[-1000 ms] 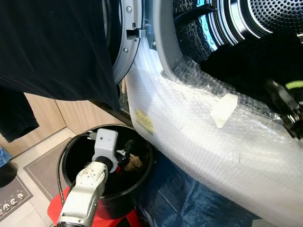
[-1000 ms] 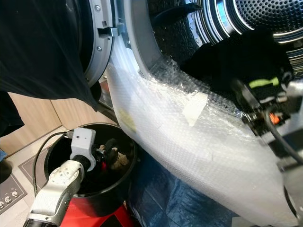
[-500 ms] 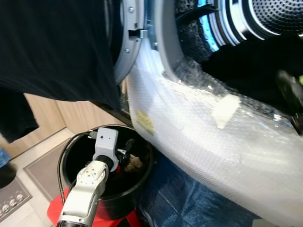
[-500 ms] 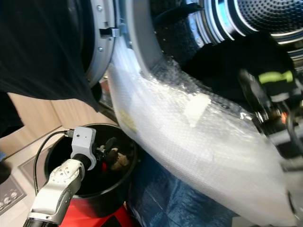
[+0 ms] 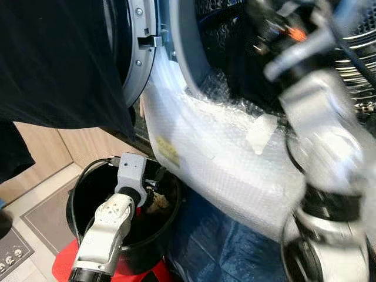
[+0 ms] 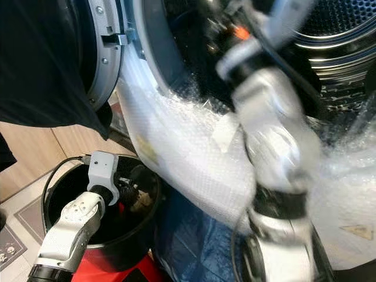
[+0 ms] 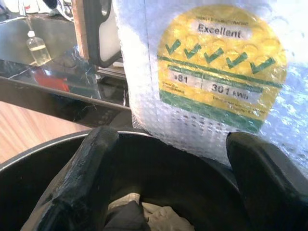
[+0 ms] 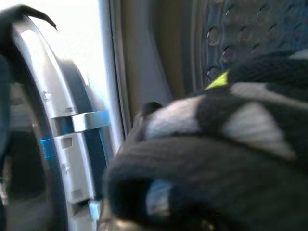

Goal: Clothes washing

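My left gripper hangs open inside the black bucket, just above a crumpled beige and dark cloth at the bottom. My right arm is raised, blurred, across the mouth of the washing machine drum. Its gripper is at the left side of the opening, close to the door latch. A dark knitted garment with grey patches lies right against the right wrist camera and hides the fingers; the gripper appears shut on it.
Bubble wrap covers the machine's front and carries a yellow energy label. A black garment hangs over the open door at the upper left. The bucket stands on a red stool. Blue fabric lies below the machine.
My right arm has swung up and left from the right edge of the drum opening to its left side. The left gripper stays in the bucket. The camera shifted slightly.
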Controlling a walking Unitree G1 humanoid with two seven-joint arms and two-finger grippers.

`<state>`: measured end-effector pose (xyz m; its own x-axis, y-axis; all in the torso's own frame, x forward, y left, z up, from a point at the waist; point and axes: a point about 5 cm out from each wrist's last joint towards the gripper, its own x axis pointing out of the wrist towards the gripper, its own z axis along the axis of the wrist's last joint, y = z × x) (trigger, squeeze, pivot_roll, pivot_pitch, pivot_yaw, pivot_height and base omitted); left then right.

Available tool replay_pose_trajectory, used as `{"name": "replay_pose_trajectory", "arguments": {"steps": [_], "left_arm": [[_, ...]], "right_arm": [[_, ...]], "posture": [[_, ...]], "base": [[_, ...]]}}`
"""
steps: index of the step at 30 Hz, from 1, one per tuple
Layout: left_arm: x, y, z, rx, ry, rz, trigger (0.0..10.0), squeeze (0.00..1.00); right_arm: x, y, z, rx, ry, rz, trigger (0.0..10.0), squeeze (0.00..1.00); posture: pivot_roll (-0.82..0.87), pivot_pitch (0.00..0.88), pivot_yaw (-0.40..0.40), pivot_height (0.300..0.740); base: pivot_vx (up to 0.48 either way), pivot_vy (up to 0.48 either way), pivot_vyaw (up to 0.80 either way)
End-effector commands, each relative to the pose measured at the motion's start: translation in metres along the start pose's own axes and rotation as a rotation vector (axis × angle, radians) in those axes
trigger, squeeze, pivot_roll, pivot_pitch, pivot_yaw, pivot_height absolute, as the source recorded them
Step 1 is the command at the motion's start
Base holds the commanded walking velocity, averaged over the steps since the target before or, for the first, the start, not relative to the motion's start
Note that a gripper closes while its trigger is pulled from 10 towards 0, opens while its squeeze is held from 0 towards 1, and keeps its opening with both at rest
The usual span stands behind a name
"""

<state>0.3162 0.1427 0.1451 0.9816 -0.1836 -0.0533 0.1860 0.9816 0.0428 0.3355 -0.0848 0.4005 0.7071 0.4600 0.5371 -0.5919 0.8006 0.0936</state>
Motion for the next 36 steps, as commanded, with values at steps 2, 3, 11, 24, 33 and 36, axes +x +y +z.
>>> {"name": "replay_pose_trajectory", "arguments": {"steps": [2, 3, 11, 24, 33, 36], "left_arm": [[0.002, 0.003, 0.002, 0.008, 0.003, 0.006, 10.0, 0.0], [0.002, 0.004, 0.002, 0.009, 0.002, 0.006, 10.0, 0.0], [0.003, 0.002, 0.004, 0.017, -0.009, -0.007, 10.0, 0.0], [-0.002, -0.005, -0.001, 0.004, 0.016, -0.031, 10.0, 0.0], [-0.001, -0.012, -0.004, -0.006, 0.021, -0.045, 10.0, 0.0], [-0.002, -0.013, -0.004, -0.008, 0.021, -0.045, 10.0, 0.0]], "right_arm": [[0.025, -0.025, -0.008, -0.119, 0.101, -0.175, 10.0, 0.0], [0.033, -0.036, -0.005, -0.185, 0.127, -0.255, 10.0, 0.0], [0.02, -0.112, 0.091, -0.45, -0.085, -0.924, 10.0, 0.0], [0.023, -0.102, -0.016, -0.437, 0.199, -0.748, 10.0, 0.0], [0.009, -0.116, 0.003, -0.486, 0.162, -0.763, 10.0, 1.0], [-0.001, -0.126, 0.013, -0.513, 0.152, -0.802, 10.0, 1.0]], "posture": [[0.1, 0.011, 0.0, 0.74], [0.1, 0.011, 0.0, 0.74], [0.11, 0.007, -0.01, 0.74], [0.08, 0.063, 0.004, 0.74], [0.07, 0.055, -0.004, 0.74], [0.08, 0.054, -0.009, 0.74]], "base": [[0.0, 0.0, 0.0], [0.0, 0.0, 0.0], [0.0, 0.0, 0.0], [0.0, 0.0, 0.0], [0.0, 0.0, 0.0], [0.0, 0.0, 0.0]]}}
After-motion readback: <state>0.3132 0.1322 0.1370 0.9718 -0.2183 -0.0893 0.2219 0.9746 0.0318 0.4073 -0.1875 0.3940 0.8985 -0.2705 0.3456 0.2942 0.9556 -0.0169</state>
